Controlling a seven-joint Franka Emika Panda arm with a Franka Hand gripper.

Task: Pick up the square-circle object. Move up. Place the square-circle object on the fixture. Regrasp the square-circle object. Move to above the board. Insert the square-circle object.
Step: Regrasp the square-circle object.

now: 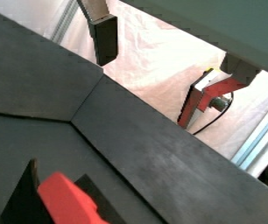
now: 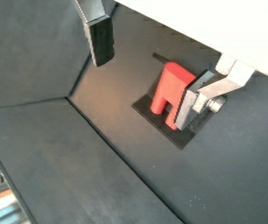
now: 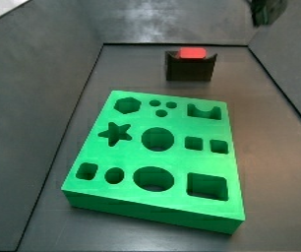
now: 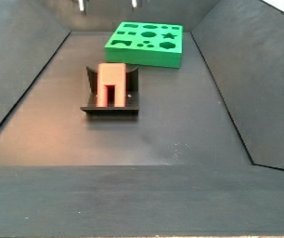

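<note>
We see a dark, matte grey floor (image 4: 170, 139) with sloping dark walls (image 3: 35, 59) around it, like a shallow bin; pale crinkled sheeting shows beyond the rim in a wrist view. We can read no brand, label or writing anywhere.

The largest thing is the board (image 3: 160, 162), bright green, lying flat on the floor with star, hexagon, round and square cut-outs, all unfilled. Well apart from it stands the fixture (image 4: 109, 93), dark and on its base plate. The square-circle object (image 4: 109, 84) rests in the fixture, red, its upper face showing in both side views.

The gripper (image 2: 154, 61) hangs above the fixture, clear of the red piece. Its fingers (image 2: 99, 39) stand wide apart with nothing between them; one dark pad and one silver plate show in both wrist views.
</note>
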